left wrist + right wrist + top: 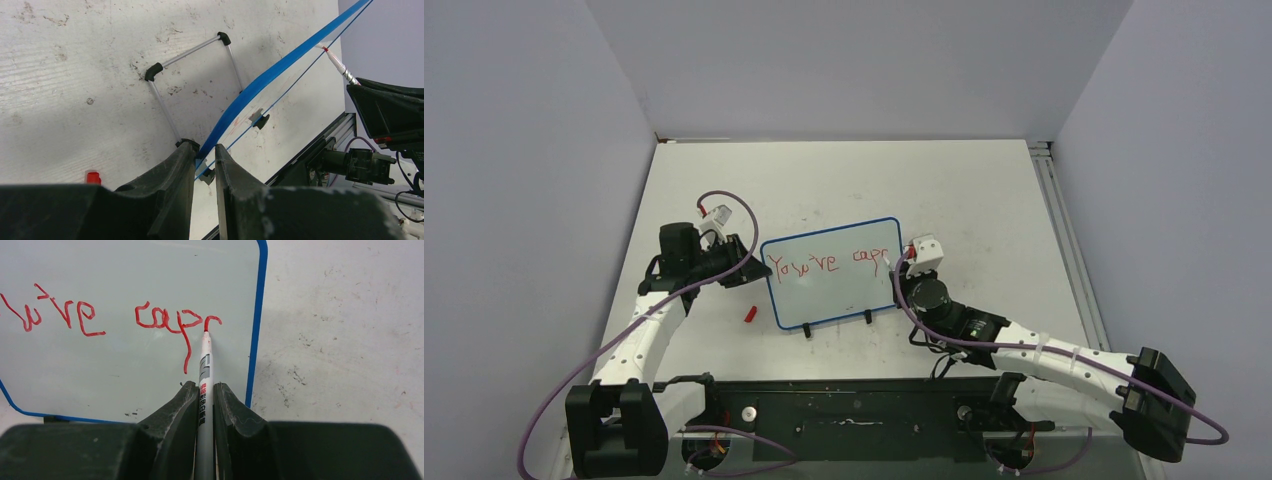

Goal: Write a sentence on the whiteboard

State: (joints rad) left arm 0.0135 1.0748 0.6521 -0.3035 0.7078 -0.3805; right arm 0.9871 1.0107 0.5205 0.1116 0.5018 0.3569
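Top view: the whiteboard [836,298] stands at frame centre on the desk [984,190]. The sentence [829,263] reads "You've cap" plus one started stroke.

Left wrist view: my left gripper [205,150], lower centre, is closed to a narrow gap on the whiteboard's blue frame [260,82].

Right wrist view: my right gripper [203,390] is clamped on the marker [205,357], whose tip touches the whiteboard just left of its right edge.

Risk: little room is left, so further letters may overrun the edge. Excess tip pressure may tilt the whiteboard.

Overhead and wrist views, common whiteboard [834,295]
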